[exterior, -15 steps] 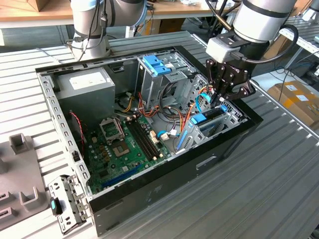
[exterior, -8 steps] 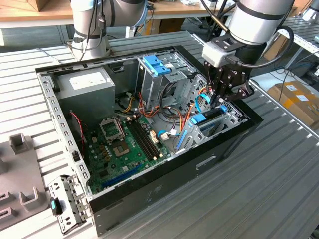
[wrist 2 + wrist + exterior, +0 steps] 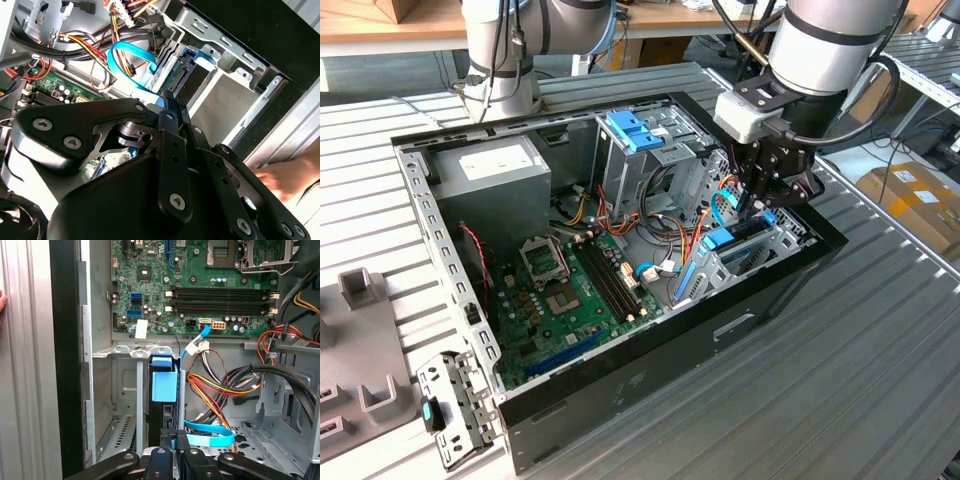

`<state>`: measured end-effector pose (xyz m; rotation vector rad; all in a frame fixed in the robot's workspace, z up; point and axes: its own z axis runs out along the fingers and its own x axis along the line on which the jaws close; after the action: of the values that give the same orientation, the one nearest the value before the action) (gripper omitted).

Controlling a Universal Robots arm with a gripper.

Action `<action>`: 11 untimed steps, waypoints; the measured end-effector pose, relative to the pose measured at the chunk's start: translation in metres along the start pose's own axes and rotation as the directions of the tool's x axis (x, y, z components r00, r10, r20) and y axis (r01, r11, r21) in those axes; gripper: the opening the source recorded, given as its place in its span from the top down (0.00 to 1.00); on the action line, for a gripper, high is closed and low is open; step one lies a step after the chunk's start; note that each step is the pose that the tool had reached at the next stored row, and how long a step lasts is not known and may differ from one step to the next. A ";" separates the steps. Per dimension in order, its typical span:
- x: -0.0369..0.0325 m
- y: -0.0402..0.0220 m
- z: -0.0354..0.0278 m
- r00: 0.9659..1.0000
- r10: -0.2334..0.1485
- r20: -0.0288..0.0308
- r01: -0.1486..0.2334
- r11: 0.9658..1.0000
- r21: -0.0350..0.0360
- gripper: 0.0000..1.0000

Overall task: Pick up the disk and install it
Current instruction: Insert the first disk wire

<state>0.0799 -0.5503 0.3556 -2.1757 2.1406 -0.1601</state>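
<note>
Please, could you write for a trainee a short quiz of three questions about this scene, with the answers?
1. True or false: the green motherboard lies exposed in the open black computer case.
2. Which colour is the flat ribbon cable near the black tool? A red; B light blue; C white.
3. What sits in the grey metal drive bay below the tool?
Key: 1 true; 2 B; 3 the flat disk with blue plastic side rails.
</note>
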 end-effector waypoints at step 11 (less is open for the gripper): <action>0.0130 0.0015 0.0001 0.997 0.010 0.078 -0.011 1.000 0.007 0.84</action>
<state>0.0785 -0.5633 0.3555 -2.1293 2.1062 -0.0802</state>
